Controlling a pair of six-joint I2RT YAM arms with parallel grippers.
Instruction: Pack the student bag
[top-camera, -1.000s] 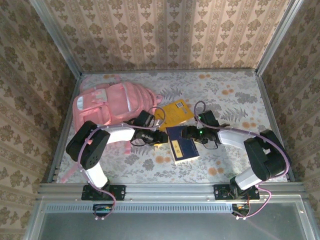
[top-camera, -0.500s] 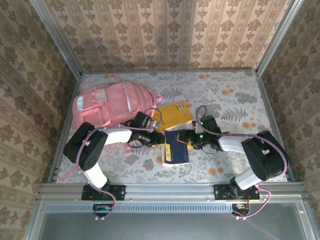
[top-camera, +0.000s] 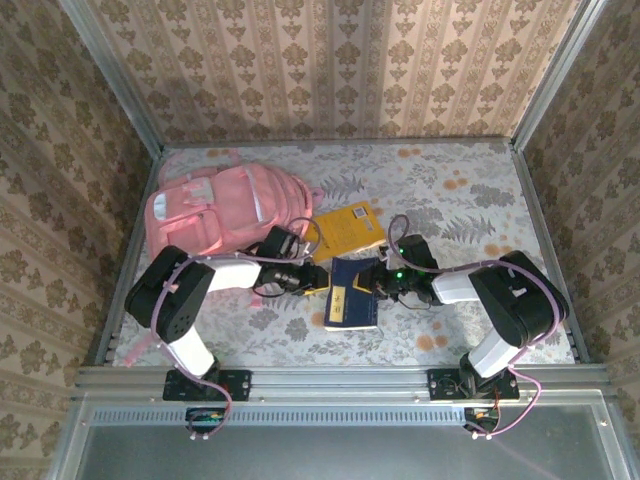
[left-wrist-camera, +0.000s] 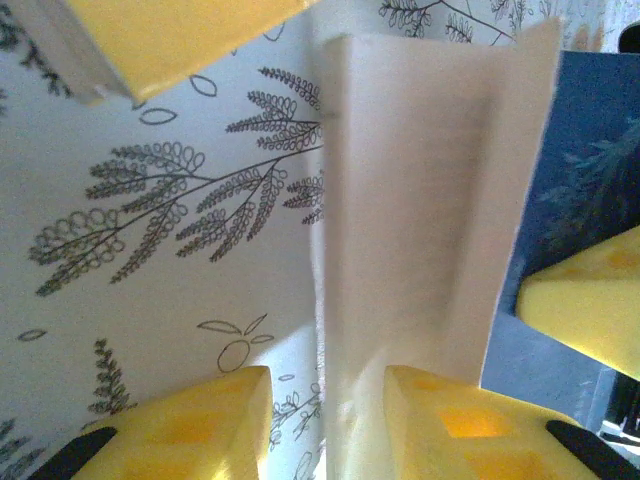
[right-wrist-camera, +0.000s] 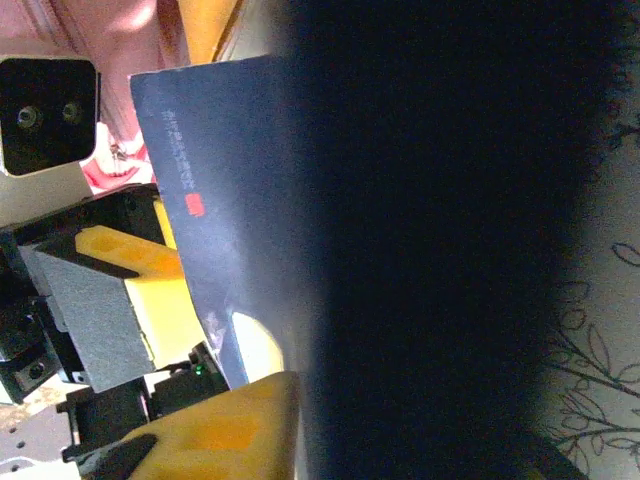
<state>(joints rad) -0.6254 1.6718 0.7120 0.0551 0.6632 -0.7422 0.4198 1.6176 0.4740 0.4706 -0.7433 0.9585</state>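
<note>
Table (top-camera: 470, 200): floral cloth, wallpapered walls on three sides.

Bag (top-camera: 225, 210): lay flat at the far left; whether it was unzipped I could not tell.

Left gripper (top-camera: 318, 277): jaws stood part open astride the page edge of the blue book (top-camera: 352, 293), one finger (left-wrist-camera: 200, 415) clear of it.

Yellow book (top-camera: 345, 228): lay just behind, untouched.

Right gripper (top-camera: 378, 281): looked nipped onto the blue cover.

Step, as I judged it: gripping the blue book between both arms. The next move called for the left jaws to close, then a lift with both arms.
</note>
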